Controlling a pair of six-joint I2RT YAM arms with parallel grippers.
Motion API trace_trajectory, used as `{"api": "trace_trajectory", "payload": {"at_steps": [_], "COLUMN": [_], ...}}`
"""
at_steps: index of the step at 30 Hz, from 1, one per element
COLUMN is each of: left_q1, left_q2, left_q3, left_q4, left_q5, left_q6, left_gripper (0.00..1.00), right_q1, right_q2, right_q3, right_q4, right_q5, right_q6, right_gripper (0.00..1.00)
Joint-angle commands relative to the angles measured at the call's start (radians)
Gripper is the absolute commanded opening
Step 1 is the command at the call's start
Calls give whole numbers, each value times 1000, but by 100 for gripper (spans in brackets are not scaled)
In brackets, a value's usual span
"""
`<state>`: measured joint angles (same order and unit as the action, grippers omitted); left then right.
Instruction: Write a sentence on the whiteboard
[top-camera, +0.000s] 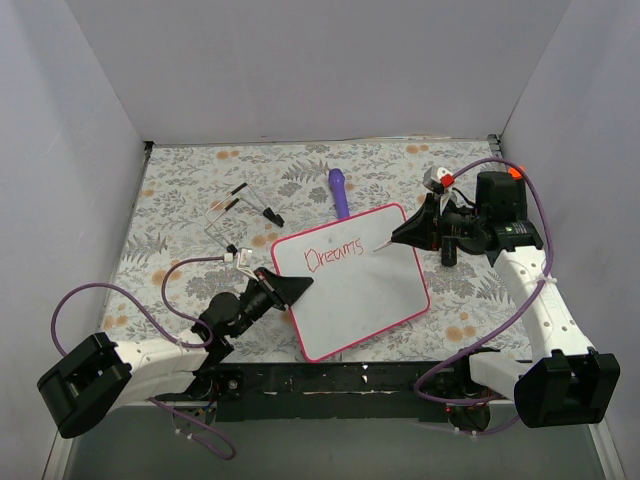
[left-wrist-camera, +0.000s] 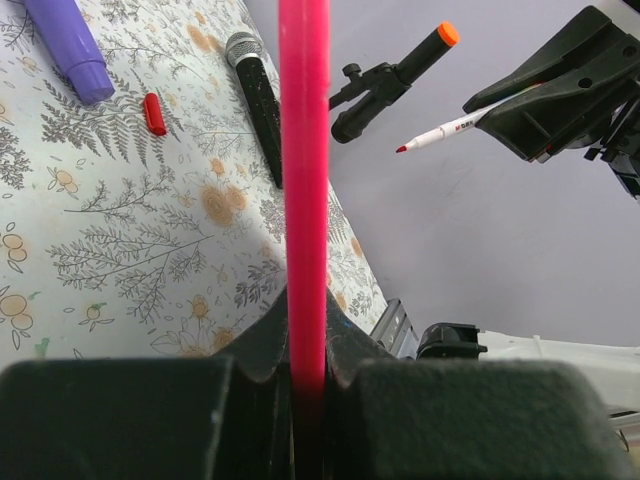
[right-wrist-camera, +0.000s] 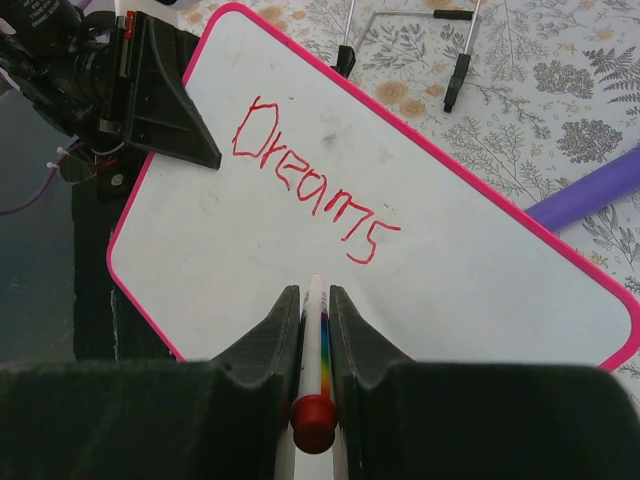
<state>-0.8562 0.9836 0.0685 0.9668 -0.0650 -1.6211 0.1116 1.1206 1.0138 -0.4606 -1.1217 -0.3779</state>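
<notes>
left fingers (left-wrist-camera: 262, 345): clenched on the pink-red frame of the whiteboard (top-camera: 370, 295), at the corner nearest them; frame edge seen end-on, running straight out from between them.
right fingers (right-wrist-camera: 352, 325): grasping a white-barrelled red marker (right-wrist-camera: 316, 300); red butt end poking out behind them, barrel pointing ahead over the white surface.
marker tip: just beyond the right fingers, close past the final "s"; clear of the board, not touching it.
sentence (right-wrist-camera: 315, 185): one word, "Dreams", in thin red strokes, slanting across the board straight ahead of the right fingers, its capital "D" just beside the left fingers.
whiteboard position: between the two sets of fingers, held up askew above the floral tabletop (top-camera: 180, 190).
purple pen-like stick (top-camera: 338, 190): on the tabletop at the board's far edge, ahead and to the right of the right fingers, apart from both sets.
red cap (left-wrist-camera: 154, 112): loose on the tabletop, ahead and to the left of the left fingers, near the purple pen-like stick.
wire stand (top-camera: 235, 215): black-tipped, beyond the left fingers, near the board's far-left edge.
</notes>
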Motion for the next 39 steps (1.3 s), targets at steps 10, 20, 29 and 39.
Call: {"api": "trace_trajectory", "payload": {"at_steps": [10, 20, 29, 39], "left_q1": [9, 13, 13, 13], "left_q2": [-20, -31, -43, -54], "left_q3": [4, 7, 19, 36], "left_q4": [197, 182, 145, 81], "left_q5": [5, 7, 11, -22], "left_q6": [-51, -52, -52, -69], "left_gripper": [0, 0, 0, 0], "right_q1": [-6, -7, -12, -89], "right_q2": [-18, -21, -27, 24], "right_q3": [-15, -15, 0, 28], "right_q4": [43, 46, 60, 140], "right_q5": [-10, 2, 141, 188], "right_q6": [-6, -6, 2, 14], "right_gripper": [1, 1, 1, 1]}}
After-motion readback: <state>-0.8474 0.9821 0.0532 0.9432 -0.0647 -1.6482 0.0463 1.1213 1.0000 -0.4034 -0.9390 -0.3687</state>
